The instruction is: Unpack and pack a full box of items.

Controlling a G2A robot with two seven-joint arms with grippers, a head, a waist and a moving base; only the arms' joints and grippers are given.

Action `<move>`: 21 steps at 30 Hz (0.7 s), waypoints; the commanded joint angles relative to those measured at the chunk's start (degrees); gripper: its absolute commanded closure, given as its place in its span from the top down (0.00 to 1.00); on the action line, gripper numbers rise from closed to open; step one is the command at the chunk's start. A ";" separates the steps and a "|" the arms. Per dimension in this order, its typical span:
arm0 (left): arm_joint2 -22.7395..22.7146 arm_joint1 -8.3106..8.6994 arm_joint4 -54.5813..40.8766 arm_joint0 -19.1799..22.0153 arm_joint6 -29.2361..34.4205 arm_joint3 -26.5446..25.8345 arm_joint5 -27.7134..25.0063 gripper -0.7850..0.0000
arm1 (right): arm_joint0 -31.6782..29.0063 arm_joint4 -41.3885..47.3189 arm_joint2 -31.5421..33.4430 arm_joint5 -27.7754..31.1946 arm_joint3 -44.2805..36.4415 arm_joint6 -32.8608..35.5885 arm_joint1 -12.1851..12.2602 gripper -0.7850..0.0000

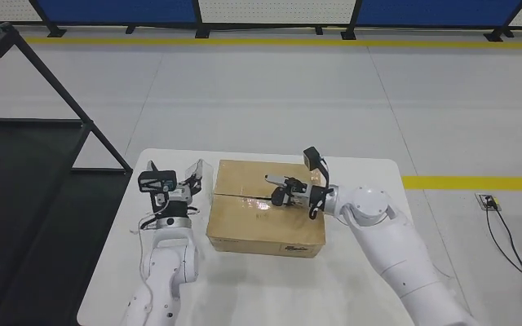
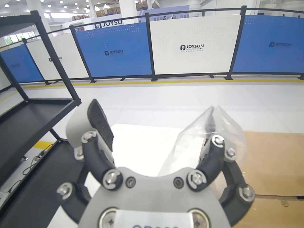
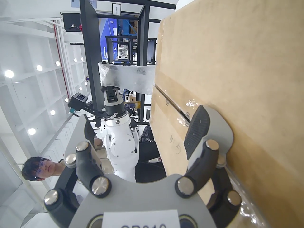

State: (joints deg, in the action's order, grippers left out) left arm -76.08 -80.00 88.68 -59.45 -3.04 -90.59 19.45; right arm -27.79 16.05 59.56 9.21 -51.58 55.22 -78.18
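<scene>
A closed cardboard box (image 1: 265,216) lies in the middle of the white table (image 1: 359,269), its top seam (image 3: 171,103) still shut. My left gripper (image 1: 181,181) is held beside the box's left end, fingers spread open (image 2: 154,124). A strip of clear tape (image 2: 209,129) clings to one of its fingers. In the right wrist view that strip (image 3: 128,77) stretches from the left gripper (image 3: 110,94) to the box edge. My right gripper (image 1: 275,187) lies over the box top, open (image 3: 142,131), with one finger pad (image 3: 197,129) close against the cardboard by the seam.
A black metal shelf rack (image 1: 49,163) stands off the table's left side, close to the left arm (image 2: 35,117). Blue and white fence panels (image 2: 190,48) line the far floor. Bare table shows in front of and to the right of the box.
</scene>
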 commanded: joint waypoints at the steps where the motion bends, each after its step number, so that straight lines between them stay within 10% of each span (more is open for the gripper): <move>1: 0.99 -0.11 1.82 0.12 0.23 -0.32 0.25 1.00 | -0.14 0.03 0.19 0.06 -0.04 0.06 0.07 1.00; 21: 6.67 -1.60 7.98 2.49 3.10 -0.86 0.62 1.00 | -1.13 0.34 2.06 0.72 -0.77 0.69 0.79 1.00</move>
State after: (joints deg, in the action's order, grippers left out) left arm -69.60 -81.52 96.55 -57.12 -0.03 -91.63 20.00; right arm -28.87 16.37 61.52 9.95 -52.31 55.87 -77.43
